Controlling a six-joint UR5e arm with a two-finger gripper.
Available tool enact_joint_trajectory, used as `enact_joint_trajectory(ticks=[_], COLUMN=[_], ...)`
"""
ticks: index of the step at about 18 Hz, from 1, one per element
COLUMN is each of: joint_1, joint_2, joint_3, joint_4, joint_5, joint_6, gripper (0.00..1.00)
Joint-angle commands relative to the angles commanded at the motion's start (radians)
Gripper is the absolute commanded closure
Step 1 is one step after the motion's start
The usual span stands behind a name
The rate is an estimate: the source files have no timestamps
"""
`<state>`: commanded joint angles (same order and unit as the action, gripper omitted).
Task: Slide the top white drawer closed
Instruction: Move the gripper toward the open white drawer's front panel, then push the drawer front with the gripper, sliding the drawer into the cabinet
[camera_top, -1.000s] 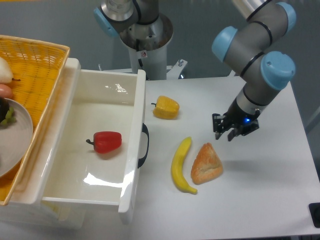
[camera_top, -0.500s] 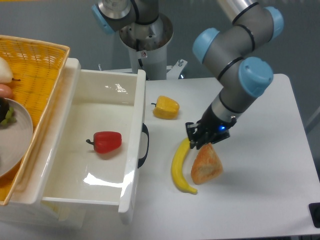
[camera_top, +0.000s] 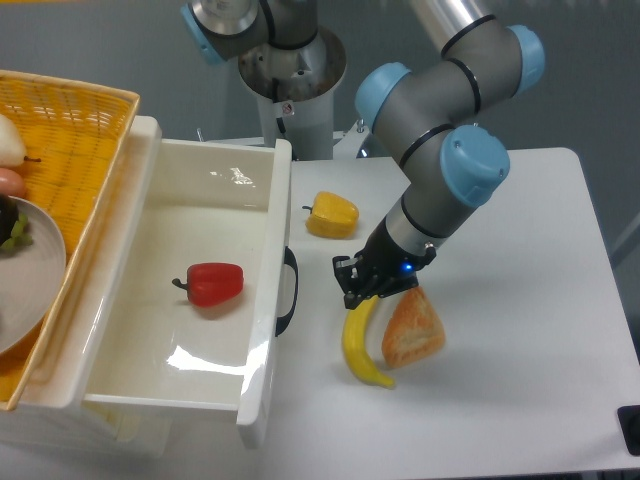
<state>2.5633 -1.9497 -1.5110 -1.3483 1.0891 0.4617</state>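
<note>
You've got the top white drawer pulled wide open at left, glossy deep white box, black curved handle on its front, red bell pepper lying inside. Gripper hangs over the banana's top end, just right of the handle, fingers empty; can't tell how far apart. Pastry wedge beside banana, yellow pepper behind, yellow woven basket upper left
</note>
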Motion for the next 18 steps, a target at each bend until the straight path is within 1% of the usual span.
enact_joint_trajectory(ticks=[3, 5, 10, 14, 18], joint_1=[0.0, 0.0, -0.002, -0.011, -0.02], joint_2=[0.0, 0.0, 0.0, 0.008, 0.018], joint_3=[-0.002, 0.0, 0.0, -0.002, -0.009], joint_4=[-0.014, -0.034, -0.048, -0.078, -0.089], joint_5=[-0.024, -0.035, -0.078, -0.084, -0.097], joint_6=[0.008, 0.012, 0.012, 0.015, 0.017], gripper=[0.94, 0.94, 0.94, 0.94, 0.94])
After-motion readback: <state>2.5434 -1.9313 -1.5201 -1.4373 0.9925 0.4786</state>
